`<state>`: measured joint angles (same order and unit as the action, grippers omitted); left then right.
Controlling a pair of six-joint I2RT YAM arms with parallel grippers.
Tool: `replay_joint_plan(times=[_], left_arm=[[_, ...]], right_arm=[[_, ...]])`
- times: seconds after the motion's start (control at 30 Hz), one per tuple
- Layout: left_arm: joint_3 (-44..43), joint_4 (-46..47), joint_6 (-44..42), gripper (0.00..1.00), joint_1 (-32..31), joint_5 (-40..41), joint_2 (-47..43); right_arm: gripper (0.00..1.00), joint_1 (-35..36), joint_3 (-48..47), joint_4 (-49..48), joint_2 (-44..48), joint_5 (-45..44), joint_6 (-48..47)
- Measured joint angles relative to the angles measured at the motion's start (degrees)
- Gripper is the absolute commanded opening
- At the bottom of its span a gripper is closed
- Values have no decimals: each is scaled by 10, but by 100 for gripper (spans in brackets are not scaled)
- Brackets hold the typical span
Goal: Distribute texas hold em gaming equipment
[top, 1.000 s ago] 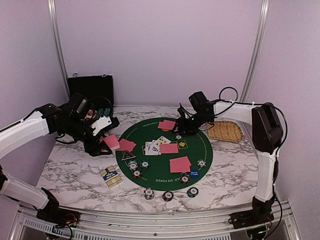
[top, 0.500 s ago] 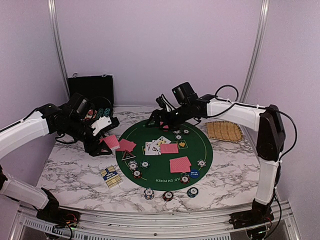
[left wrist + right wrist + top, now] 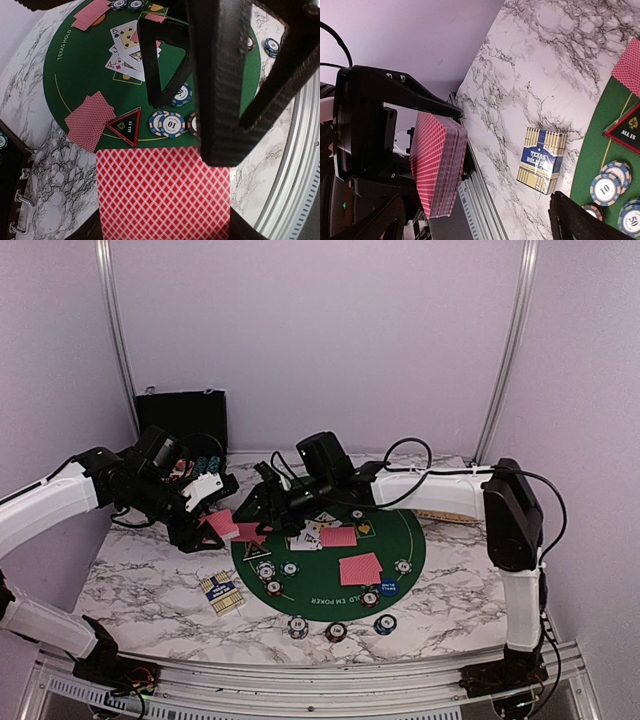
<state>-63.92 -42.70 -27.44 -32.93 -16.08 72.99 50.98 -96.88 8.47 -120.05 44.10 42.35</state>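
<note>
My left gripper is shut on a deck of red-backed playing cards just off the left edge of the round green mat. In the left wrist view the deck fills the space between the jaws. My right gripper is open beside the deck, with the deck to its left and nothing between its fingers. Face-down cards and face-up cards lie on the mat with chips, a blue button and a black triangular button.
A blue and gold card box lies on the marble near the front left. Three chips sit in front of the mat. The black case stands open at the back left. The tan tray is partly hidden behind the right arm.
The right arm swung left from the mat's far right side to the deck in the left gripper, and its jaws opened wide. The left arm held still.
</note>
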Motion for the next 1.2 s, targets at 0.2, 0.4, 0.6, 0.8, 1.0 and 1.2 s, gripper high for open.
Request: replay_joint_plan(times=[0.2, 0.4, 0.6, 0.8, 1.0, 1.2], left_arm=[[0, 0, 0, 0, 0, -3, 0], [0, 0, 0, 0, 0, -5, 0], [0, 0, 0, 0, 0, -5, 0], [0, 0, 0, 0, 0, -7, 0], [0, 0, 0, 0, 0, -9, 0], [0, -1, 0, 0, 0, -8, 0]], right_arm=[[95, 14, -6, -38, -25, 27, 38], [90, 18, -35, -76, -54, 47, 67], [88, 24, -67, -98, -88, 63, 89], [84, 26, -95, -97, -117, 67, 100], [81, 25, -105, -75, -121, 58, 102], [77, 23, -105, -68, -120, 50, 98]])
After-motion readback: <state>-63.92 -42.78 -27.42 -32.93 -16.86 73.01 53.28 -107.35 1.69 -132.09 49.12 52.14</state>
